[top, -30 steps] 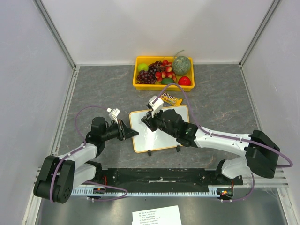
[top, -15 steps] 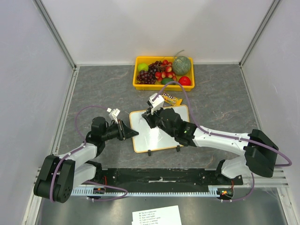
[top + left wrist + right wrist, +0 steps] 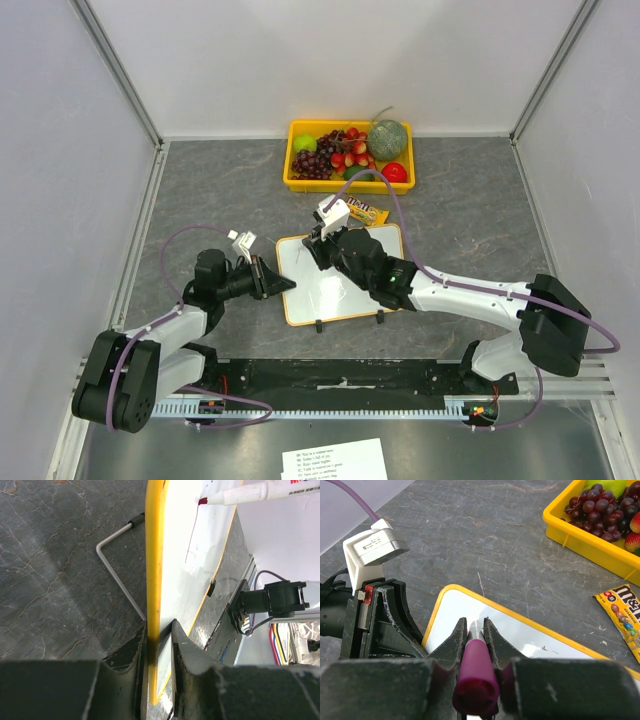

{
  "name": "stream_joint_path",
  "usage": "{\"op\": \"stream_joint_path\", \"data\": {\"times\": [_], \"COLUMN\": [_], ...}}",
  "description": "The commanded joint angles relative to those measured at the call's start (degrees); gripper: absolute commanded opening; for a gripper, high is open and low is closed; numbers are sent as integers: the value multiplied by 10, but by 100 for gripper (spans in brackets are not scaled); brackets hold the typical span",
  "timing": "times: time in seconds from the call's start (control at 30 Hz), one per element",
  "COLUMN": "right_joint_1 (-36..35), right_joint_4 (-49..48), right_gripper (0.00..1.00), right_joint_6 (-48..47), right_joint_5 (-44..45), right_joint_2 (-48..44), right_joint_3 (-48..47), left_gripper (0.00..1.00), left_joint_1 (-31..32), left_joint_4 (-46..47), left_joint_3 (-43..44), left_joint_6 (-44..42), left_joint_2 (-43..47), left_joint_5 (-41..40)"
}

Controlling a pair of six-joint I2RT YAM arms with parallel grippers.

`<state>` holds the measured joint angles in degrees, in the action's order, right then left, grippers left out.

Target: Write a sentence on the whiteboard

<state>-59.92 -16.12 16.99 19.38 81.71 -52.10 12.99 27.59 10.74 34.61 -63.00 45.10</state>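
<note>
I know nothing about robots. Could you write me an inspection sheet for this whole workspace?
Surface: dark grey stone-look table; no spills seen.
Job's things: small glossy whiteboard with orange-yellow frame mid-table; white marker with purple end, its tip on the board; of the sentence, only one thin pink-purple stroke is written.
Clutter: yellow plastic tray of fruit; yellow M&M's packet; printed white paper sheet at the near edge.
Grippers: left gripper clamped on the whiteboard's edge; right gripper shut on the marker.
Cables: purple cable loops off each arm.
Surroundings: pale panel walls with metal framing on three sides.
</note>
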Motion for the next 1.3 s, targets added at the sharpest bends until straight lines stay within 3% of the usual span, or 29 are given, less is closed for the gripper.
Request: {"op": "stream_joint_path", "data": {"times": [0.0,1.27], "right_joint_1": [1,-13], "right_joint_4": [14,46], "right_gripper": [0,0], "right_joint_6": [-2,23], "right_joint_5": [21,5], "right_joint_2": [1,-41], "right_joint_3": [-3,58], "left_gripper": [2,2], "left_joint_1": [-2,-2], "left_joint_4": [8,6], "left_joint_3": [2,0], "left_joint_6": [-21,-21], "left_joint_2": [-4,1], "left_joint_5": [-31,-29]}}
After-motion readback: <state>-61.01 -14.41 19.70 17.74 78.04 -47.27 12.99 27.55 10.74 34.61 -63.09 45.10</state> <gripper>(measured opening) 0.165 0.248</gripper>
